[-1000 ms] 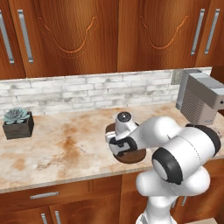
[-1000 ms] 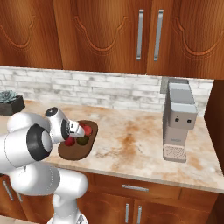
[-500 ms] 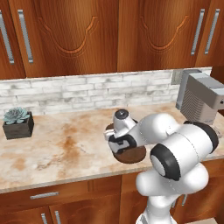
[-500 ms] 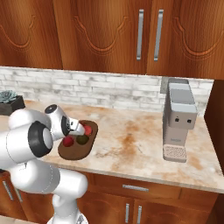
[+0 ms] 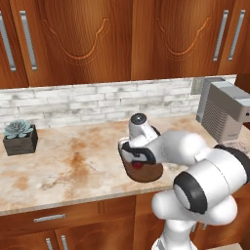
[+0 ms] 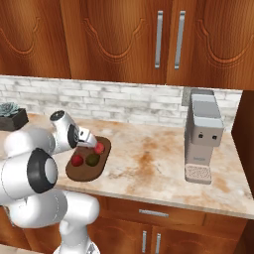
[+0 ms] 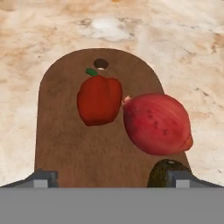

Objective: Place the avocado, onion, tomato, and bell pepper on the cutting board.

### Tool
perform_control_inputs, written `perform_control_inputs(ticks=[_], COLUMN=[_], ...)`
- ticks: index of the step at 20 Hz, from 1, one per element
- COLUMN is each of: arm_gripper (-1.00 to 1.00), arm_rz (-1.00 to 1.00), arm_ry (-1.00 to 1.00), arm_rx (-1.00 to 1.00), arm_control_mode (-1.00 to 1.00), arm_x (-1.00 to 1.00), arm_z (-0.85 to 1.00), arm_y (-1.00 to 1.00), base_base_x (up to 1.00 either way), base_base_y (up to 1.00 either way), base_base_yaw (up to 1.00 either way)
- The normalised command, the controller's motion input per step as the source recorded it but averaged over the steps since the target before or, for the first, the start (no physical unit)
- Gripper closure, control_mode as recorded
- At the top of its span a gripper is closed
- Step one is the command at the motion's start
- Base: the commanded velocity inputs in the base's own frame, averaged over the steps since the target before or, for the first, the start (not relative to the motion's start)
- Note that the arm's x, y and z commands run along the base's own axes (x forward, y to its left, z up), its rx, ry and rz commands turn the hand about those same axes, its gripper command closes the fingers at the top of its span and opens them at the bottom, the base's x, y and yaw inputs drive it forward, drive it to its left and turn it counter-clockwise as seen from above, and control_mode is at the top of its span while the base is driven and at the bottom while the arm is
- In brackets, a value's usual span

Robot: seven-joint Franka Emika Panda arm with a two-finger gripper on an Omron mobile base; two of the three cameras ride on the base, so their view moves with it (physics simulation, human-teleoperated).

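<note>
The cutting board (image 7: 65, 144) lay flat on the marble counter (image 5: 63, 166). In the hand view its long axis ran from the gripper (image 7: 111, 177) toward its rounded far end, where a small hanging hole (image 7: 101, 64) was cut. In the right base view the board's (image 6: 74, 172) long axis ran from the counter's front edge back toward the brick wall (image 6: 129, 101).

The bell pepper (image 7: 99, 99) rested on the board just short of the hole, with its green stem pointing toward that hole. The red onion (image 7: 157, 123) lay on the board touching the pepper's side, its long axis set diagonally and one pointed tip against the pepper. The avocado (image 7: 164, 173) sat on the board next to the onion on the side away from the hole, partly hidden behind one fingertip (image 7: 186, 178).

The jaws stood wide apart above the board, gripping nothing.

A coffee machine (image 6: 203, 135) stood well apart from the board. A potted succulent (image 5: 20, 136) stood on the counter, also well apart from it.
</note>
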Motion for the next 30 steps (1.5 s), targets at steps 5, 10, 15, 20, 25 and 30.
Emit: perform_control_inputs(ticks=[5, 10, 15, 20, 25, 30], arm_gripper=[-1.00, -1.00, -1.00, -1.00, -1.00, -1.00], arm_rz=[0.00, 0.00, 0.00, 0.00, 0.00, 0.00], arm_ry=[-0.16, -0.23, -0.26, -0.25, -0.22, -0.18], arm_rx=[-0.05, -0.07, -0.08, -0.09, -0.10, -0.13], arm_control_mode=[-1.00, -1.00, -1.00, -1.00, -1.00, -1.00], arm_x=[-0.30, -0.51, -0.52, -0.56, -0.49, -0.33], arm_z=[0.47, 0.53, 0.65, 0.62, 0.57, 0.44], arm_y=[0.15, 0.27, 0.34, 0.40, 0.46, 0.52], base_base_x=[0.00, 0.00, 0.00, 0.00, 0.00, 0.00], base_base_y=[0.00, 0.00, 0.00, 0.00, 0.00, 0.00], base_base_yaw=[0.00, 0.00, 0.00, 0.00, 0.00, 0.00])
